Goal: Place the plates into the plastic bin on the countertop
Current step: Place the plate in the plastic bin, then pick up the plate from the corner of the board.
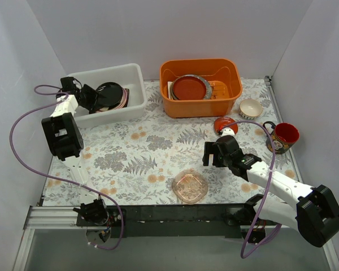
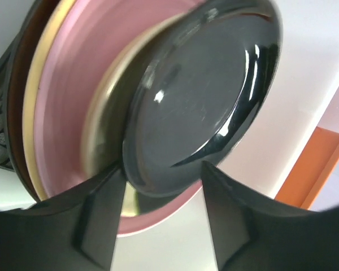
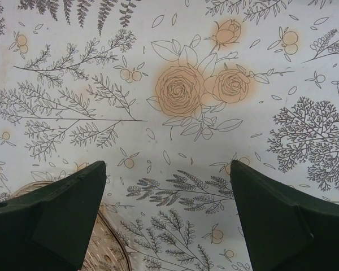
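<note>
Fern-printed grey desk (image 1: 135,152): left claw (image 2: 161,167) stands parted before a glossy black round plate (image 2: 203,96) in the white plastic bin (image 1: 133,104); right claw (image 3: 168,164) gapes wide, empty.

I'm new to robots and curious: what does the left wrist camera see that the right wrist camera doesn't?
Left only: a black plate against a pink plate in the bin, plus an orange tub corner. Right only: the flowered countertop and a glass plate edge. Both: parted dark fingers, the left fingers and right fingers.
</note>
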`<action>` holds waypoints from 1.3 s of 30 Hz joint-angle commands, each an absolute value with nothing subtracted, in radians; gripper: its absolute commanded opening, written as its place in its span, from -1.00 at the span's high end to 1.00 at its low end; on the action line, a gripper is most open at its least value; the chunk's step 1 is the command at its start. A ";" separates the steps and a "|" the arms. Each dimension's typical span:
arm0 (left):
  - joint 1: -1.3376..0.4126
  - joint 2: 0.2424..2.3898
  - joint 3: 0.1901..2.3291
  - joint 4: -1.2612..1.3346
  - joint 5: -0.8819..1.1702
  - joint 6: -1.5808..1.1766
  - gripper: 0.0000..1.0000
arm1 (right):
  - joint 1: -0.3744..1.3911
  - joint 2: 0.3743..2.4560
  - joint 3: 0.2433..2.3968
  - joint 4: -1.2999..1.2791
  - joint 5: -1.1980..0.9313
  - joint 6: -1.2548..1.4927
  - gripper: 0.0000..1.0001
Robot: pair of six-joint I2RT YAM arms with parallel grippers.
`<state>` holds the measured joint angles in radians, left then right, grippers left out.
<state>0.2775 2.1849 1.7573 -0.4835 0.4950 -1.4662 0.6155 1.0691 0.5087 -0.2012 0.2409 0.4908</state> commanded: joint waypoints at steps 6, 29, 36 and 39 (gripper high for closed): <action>0.281 2.071 1.815 -0.610 0.426 -1.410 -0.34 | 0.612 1.061 0.506 -0.166 0.242 0.479 -0.96; 0.065 1.661 1.700 -0.557 0.548 -1.266 -0.75 | 0.611 1.016 0.514 -0.196 0.204 0.494 -0.97; -0.034 1.574 1.531 -0.512 0.541 -1.281 -0.76 | 0.609 0.980 0.500 -0.213 0.199 0.503 -0.96; -0.083 1.539 1.465 -0.489 0.546 -1.282 -0.77 | 0.609 0.982 0.499 -0.207 0.187 0.506 -0.96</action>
